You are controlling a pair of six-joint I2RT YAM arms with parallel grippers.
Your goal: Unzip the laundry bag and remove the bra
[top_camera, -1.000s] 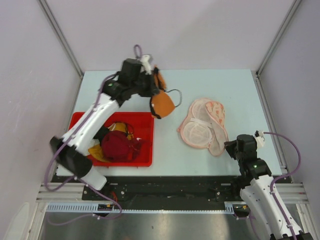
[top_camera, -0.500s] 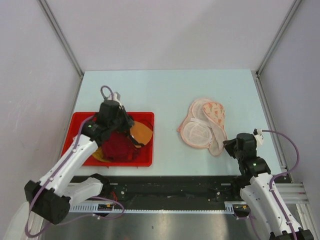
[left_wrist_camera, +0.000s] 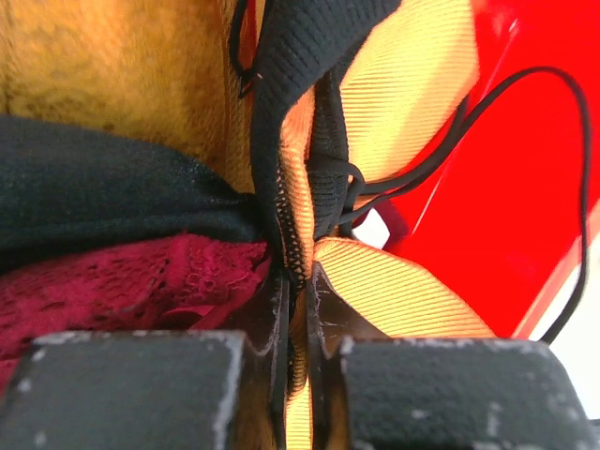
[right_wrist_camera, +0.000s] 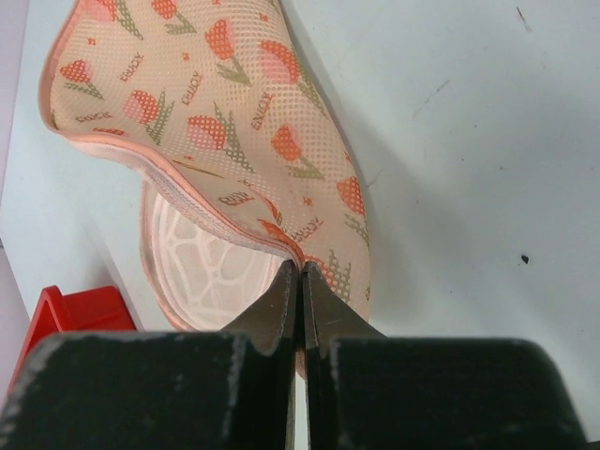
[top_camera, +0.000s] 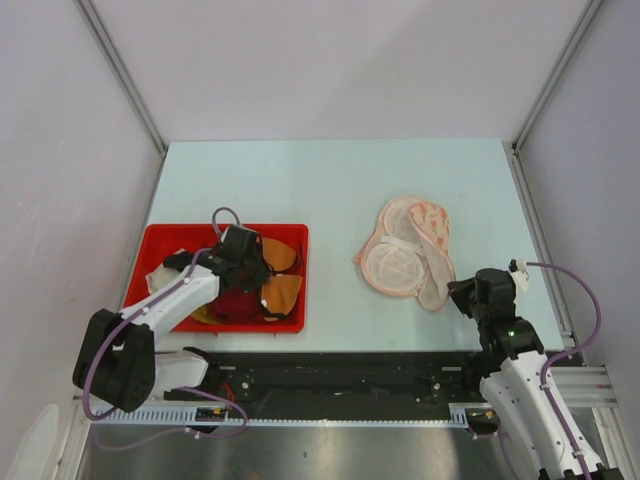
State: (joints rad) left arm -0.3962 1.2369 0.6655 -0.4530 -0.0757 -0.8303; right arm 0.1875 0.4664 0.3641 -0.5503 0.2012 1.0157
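Pale blue table [top_camera: 330, 180] bears a red plastic tray [top_camera: 160, 240]; there the left gripper [left_wrist_camera: 295, 281] pinches the orange black-edged bra [left_wrist_camera: 412, 75]. The right gripper [right_wrist_camera: 300, 277] clamps the rim of the pink tulip-print mesh laundry bag [right_wrist_camera: 234, 141].

Left arm [top_camera: 170, 300]: folded low, elbow at the near left, forearm reaching right and slightly far.
Left gripper [left_wrist_camera: 295, 281]: tipped downward, fingers pinched together on the bra [left_wrist_camera: 403, 84].
Right arm [top_camera: 520, 370]: rising from the near right, leaning far.
Right gripper [right_wrist_camera: 300, 272]: facing far-left, fingers clamped on the rim of the laundry bag [right_wrist_camera: 216, 122].
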